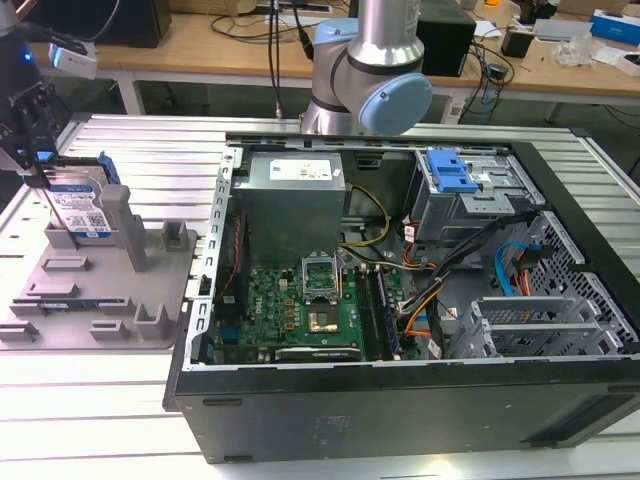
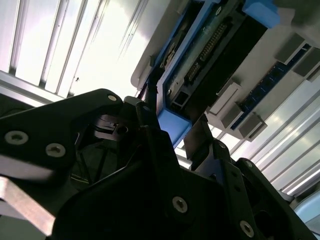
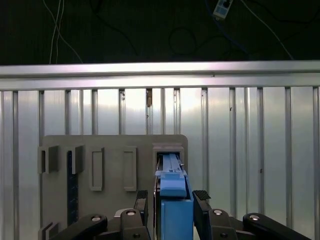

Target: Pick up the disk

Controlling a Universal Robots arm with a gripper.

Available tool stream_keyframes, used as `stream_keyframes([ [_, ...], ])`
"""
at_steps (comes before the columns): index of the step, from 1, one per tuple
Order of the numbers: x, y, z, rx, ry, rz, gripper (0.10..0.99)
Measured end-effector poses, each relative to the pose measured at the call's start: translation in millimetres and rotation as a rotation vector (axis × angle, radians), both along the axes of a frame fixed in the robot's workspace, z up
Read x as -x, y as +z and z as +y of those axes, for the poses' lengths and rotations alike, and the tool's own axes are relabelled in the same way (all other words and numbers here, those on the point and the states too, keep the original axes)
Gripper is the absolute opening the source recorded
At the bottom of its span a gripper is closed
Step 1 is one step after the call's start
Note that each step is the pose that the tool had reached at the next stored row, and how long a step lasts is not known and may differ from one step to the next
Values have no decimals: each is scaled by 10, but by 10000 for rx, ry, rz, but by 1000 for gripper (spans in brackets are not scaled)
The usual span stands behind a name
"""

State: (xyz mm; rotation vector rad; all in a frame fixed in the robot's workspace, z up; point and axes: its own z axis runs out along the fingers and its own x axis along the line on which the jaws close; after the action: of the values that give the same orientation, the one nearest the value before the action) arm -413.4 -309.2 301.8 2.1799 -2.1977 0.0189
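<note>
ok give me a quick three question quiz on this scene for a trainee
1. What holds the disk?
2. The disk is: a) flat, label up b) upright on edge c) flat, label down
3. True or false: the gripper is at the disk's top edge.

Key: 1 the grey tray; 2 b; 3 true

Bright light falls from above. The metal table [image 2: 95, 55] glares white in the second wrist view; the gripper [image 2: 172, 125] looks black against it. Past the table's edge it is dark.
</note>
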Motion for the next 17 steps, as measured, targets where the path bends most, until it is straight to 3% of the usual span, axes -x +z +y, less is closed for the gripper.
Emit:
stream_keyframes([
  [17,0,-37,4,0,0,-1,482],
])
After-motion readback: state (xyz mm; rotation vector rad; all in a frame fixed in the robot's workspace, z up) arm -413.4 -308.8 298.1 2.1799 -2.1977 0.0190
